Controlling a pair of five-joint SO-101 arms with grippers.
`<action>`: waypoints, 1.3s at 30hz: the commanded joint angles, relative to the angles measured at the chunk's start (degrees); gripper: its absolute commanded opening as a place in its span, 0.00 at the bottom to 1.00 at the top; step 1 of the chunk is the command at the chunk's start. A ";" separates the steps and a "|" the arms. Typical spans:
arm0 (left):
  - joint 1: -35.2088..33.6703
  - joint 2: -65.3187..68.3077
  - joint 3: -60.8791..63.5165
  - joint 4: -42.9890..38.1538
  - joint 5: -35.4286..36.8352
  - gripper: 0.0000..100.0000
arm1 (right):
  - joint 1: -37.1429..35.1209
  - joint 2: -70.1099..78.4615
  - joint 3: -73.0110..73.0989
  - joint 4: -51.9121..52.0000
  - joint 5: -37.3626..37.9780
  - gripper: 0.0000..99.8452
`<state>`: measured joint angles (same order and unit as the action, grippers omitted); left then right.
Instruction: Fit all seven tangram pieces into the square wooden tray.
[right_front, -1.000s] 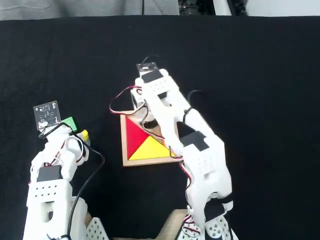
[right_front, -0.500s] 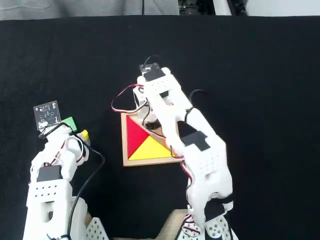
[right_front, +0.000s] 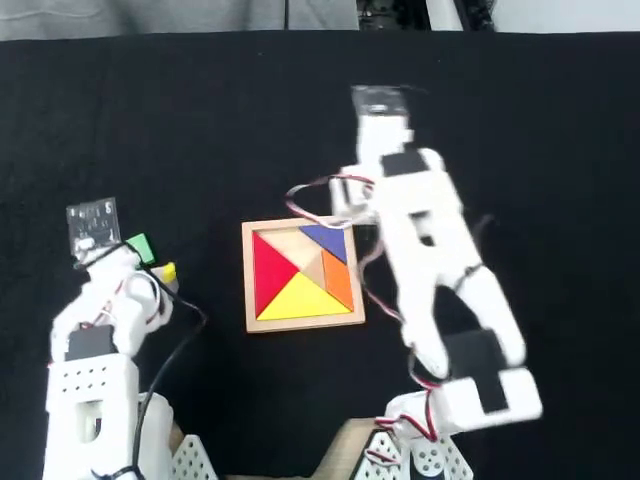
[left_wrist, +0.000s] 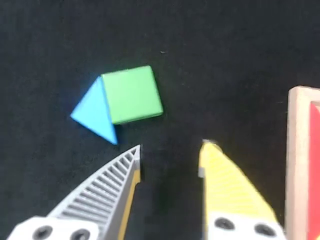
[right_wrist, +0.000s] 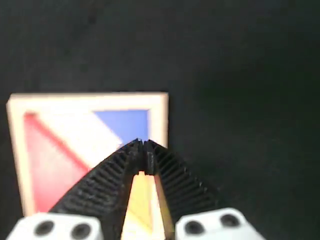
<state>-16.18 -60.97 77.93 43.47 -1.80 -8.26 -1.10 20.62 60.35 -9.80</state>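
R gripper (right_wrist: 142, 146): black ribbed fingers pressed together at the tips, w/ nothing pinched betw. them. It hangs over the far R corner of the square wooden tray (right_wrist: 161, 112), tips in line w/ the dark blue triangular piece (right_wrist: 127, 122) that sits in that corner.

L gripper (left_wrist: 170, 150): spread open & empty, one grey finger (left_wrist: 112, 182) & one yellow finger (left_wrist: 227, 182), low over the black surface (right_front: 560, 150). Just beyond the tips lie a green square wooden piece (left_wrist: 131, 94) & a light blue triangular piece (left_wrist: 95, 114), touching along one edge, both flat on the surface & outside the tray. The tray rim shows off to the yellow finger's side, apart from both pieces.

In the tray, per high view: large red triangular piece (right_front: 268, 272) along the L side, large yellow triangular piece (right_front: 300, 300) along the near side, orange piece (right_front: 341, 280) along the R side below the dark blue one. A pale wood-coloured patch lies betw. red & dark blue; can't tell if that's a piece or bare tray floor. The tray sits flat betw. the two arms, nearer the R arm.
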 joint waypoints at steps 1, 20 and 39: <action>-1.80 1.23 -14.90 12.84 -11.08 0.28 | 4.40 -4.97 7.87 -13.98 0.35 0.01; -5.05 58.55 -56.84 27.78 6.42 0.29 | 5.45 -1.98 12.35 -23.65 0.44 0.01; -3.47 69.89 -57.01 15.38 13.80 0.28 | 5.36 -1.98 12.44 -23.65 0.44 0.01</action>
<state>-20.22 7.96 24.40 59.47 11.38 -3.34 -2.86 33.54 37.85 -9.80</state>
